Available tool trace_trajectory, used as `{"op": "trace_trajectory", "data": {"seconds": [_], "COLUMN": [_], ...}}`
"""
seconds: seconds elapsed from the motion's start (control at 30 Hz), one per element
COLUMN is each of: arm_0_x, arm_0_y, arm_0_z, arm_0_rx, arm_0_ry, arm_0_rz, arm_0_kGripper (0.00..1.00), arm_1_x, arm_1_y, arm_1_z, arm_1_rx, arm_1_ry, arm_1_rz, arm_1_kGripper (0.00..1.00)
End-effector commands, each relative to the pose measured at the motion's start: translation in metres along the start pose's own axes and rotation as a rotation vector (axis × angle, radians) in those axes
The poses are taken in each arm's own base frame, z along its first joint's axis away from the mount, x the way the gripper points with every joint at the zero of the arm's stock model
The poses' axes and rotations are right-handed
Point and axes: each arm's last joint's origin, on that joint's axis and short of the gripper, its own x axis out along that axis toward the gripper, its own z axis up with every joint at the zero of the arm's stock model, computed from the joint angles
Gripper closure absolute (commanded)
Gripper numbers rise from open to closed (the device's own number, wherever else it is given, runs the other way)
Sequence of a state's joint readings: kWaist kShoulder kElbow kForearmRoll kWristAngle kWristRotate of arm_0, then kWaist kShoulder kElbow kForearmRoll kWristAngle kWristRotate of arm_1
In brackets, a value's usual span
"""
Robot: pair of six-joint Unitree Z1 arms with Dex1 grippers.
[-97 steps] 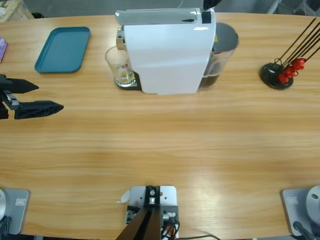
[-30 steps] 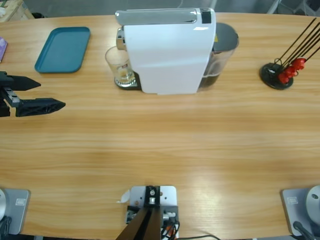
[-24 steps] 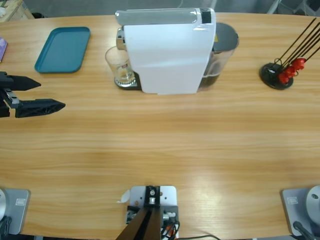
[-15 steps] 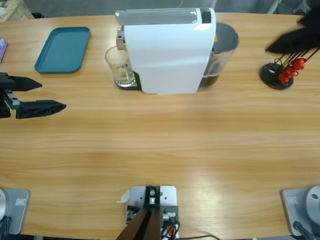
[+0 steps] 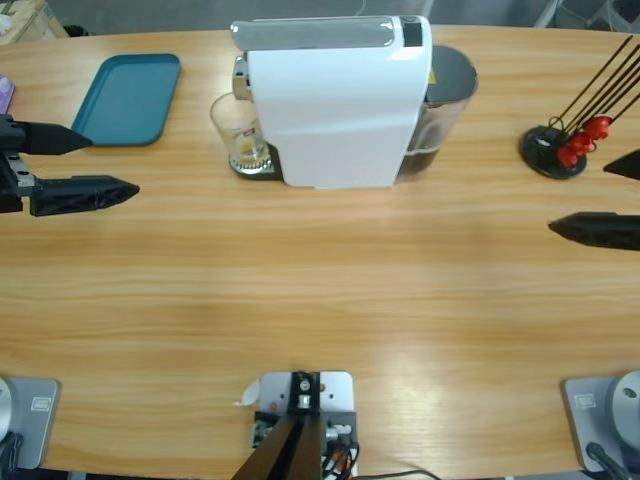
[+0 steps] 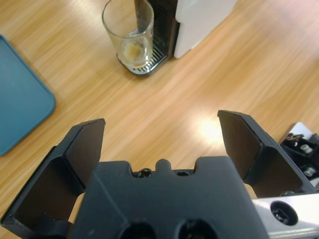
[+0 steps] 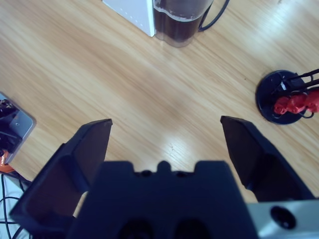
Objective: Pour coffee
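Glass (image 5: 240, 135) of coffee (image 6: 132, 50) under machine (image 5: 335, 100): fragile, slippery, light; grip mid-wall. Left hand (image 6: 159, 137), right hand (image 7: 164, 144) stood wide open, empty.

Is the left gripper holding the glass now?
No, the left gripper is open and apart from the glass, which stands at the coffee machine.

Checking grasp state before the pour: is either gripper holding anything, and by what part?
Nothing held. The left gripper and right gripper are both open over bare table, apart from the glass.
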State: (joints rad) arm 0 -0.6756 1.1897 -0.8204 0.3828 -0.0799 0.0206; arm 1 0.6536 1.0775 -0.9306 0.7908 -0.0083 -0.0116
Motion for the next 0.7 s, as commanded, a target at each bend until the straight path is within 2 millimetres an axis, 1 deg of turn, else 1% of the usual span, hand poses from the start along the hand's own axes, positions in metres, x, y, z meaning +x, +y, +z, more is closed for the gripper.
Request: {"op": "trace_trajectory", "data": {"seconds": [0.03, 0.27, 0.43, 0.53, 0.63, 0.7], "arm_0_x": [-0.001, -0.012, -0.010, -0.014, -0.020, -0.020], "arm_0_y": [-0.003, -0.005, -0.004, -0.005, -0.005, -0.005], "arm_0_z": [0.003, 0.000, 0.002, 0.001, -0.005, -0.008], "arm_0_rx": [0.021, 0.029, 0.039, 0.039, 0.041, 0.047], "arm_0_ry": [-0.007, -0.030, -0.021, -0.024, -0.016, -0.001], "arm_0_rz": [-0.039, -0.051, -0.048, -0.049, -0.047, -0.048], "arm_0_kGripper": [0.000, 0.000, 0.000, 0.000, 0.000, 0.000], "arm_1_x": [-0.007, -0.008, -0.010, -0.012, -0.010, -0.009], "arm_1_y": [0.000, 0.000, 0.000, 0.000, 0.000, -0.001], "arm_1_z": [-0.018, -0.019, -0.021, -0.023, -0.019, -0.015], "arm_1_rx": [0.013, 0.015, 0.016, 0.016, 0.016, 0.014], "arm_1_ry": [-0.037, -0.044, -0.055, -0.065, -0.070, -0.136], "arm_1_rz": [-0.019, -0.019, -0.019, -0.019, -0.026, -0.041], "arm_1_kGripper": [0.000, 0.000, 0.000, 0.000, 0.000, 0.000]}}
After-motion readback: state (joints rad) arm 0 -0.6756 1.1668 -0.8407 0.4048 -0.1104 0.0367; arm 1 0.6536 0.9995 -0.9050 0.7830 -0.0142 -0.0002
